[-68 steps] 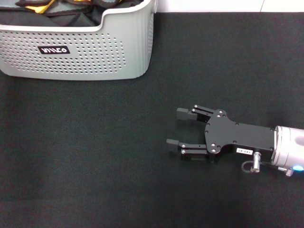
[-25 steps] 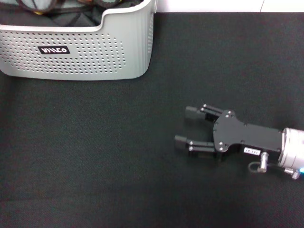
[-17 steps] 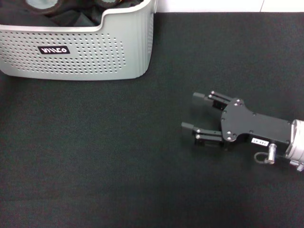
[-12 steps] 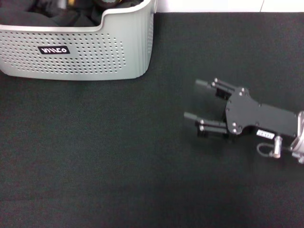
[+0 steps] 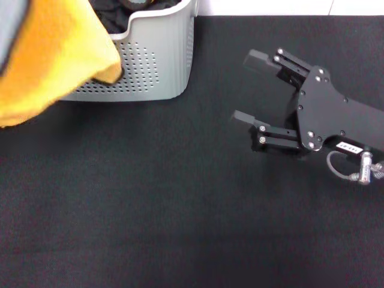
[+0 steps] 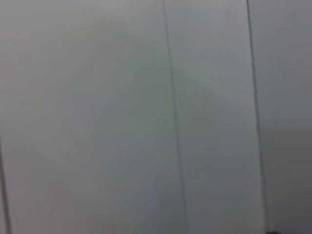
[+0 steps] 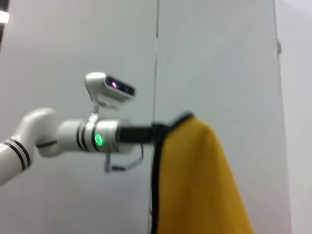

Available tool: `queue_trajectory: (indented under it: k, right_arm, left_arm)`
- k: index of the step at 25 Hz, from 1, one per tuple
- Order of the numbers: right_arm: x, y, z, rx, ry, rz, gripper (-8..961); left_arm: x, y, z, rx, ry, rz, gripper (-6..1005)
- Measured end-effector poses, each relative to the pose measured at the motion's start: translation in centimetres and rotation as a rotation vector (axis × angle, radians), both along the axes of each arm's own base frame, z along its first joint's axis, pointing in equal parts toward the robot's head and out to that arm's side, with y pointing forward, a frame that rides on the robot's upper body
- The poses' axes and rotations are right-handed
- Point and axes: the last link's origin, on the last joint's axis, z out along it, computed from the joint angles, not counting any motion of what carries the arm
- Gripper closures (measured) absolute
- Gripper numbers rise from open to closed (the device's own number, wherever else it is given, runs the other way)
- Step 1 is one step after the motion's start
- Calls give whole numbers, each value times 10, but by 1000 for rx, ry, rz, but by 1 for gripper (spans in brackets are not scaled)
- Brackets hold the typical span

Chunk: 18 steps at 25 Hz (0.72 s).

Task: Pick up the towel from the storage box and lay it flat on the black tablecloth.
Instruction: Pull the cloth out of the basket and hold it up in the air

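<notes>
Right gripper [image 5: 251, 90] raised over the tablecloth [image 5: 180, 210], forearm reaching in from the right, fingers spread wide, empty. Well off to its left, towel [image 5: 51, 57] hanging yellow side out, covering part of the box [image 5: 162, 54]; dark garments [image 5: 114, 15] inside. Left gripper [image 7: 158, 134] clamped on the towel's top edge, arm level.

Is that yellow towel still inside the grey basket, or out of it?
Out. The towel hangs in the air from the left tool, yellow side showing, clear of the storage box.
</notes>
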Motion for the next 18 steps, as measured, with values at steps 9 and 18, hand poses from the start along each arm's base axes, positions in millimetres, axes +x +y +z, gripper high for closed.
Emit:
queue_trajectory:
  k: [9,18]
  right_arm:
    - [-24,-3,3,3,65,89,100]
    - [-37,-4,4,-4,153,90,100]
  left_arm:
    - [-12,19,-56,-196,-25,33,989]
    - [1,41,-94,-226,41,33,988]
